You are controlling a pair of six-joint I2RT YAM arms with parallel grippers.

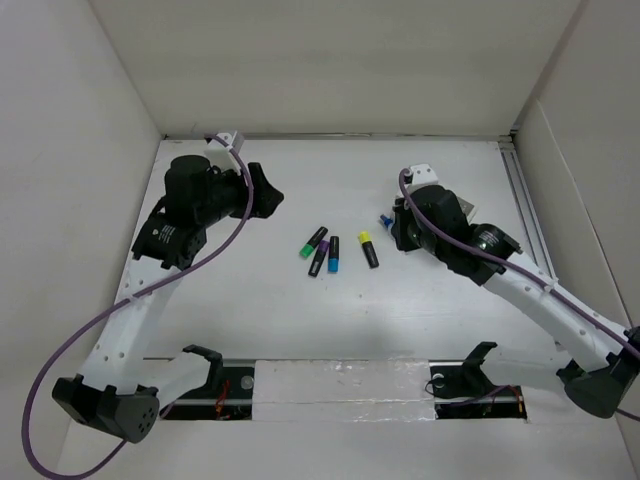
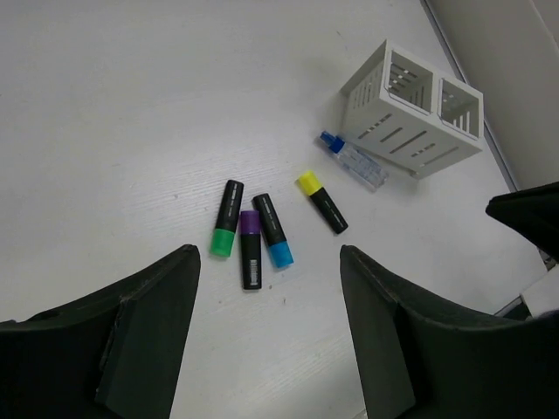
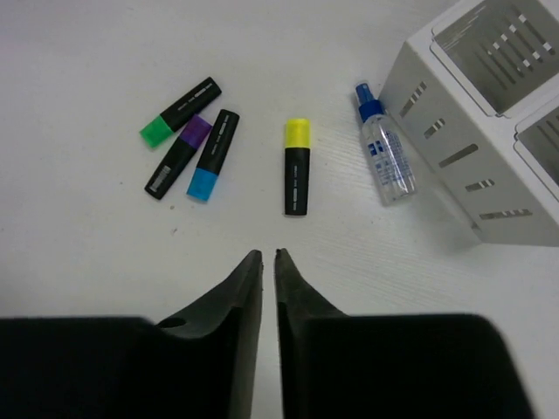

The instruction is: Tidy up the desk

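**Four highlighters out in plain view, the box half hidden**

The worktop (image 1: pixel 300 320) fills the floor of the white-walled enclosure. The things on it lie in its middle and toward its right, between the two arms.

The left tool (image 1: pixel 266 192) hangs above the far left of the worktop with its fingers spread wide and nothing between them. The right tool (image 3: pixel 268 255) is closed to a thin slit and also holds nothing. It hovers just right of the yellow highlighter.

A green highlighter (image 1: pixel 313 242), a purple highlighter (image 1: pixel 319 259) and a blue highlighter (image 1: pixel 333 255) lie crowded together, the purple and blue side by side. The yellow highlighter (image 1: pixel 369 249) lies a little apart on their right. All four are capped and lying flat. The print on their barrels is too small to read.

A clear spray bottle (image 3: pixel 385 157) with a blue cap lies on its side just beside the white box (image 2: pixel 410 109). From the top view only the blue cap peeks out from under the right wrist, and the box is mostly hidden there.

In the right wrist view the box is cut off by the frame's edge. In the left wrist view both slotted compartments show, but their floors cannot be made out.
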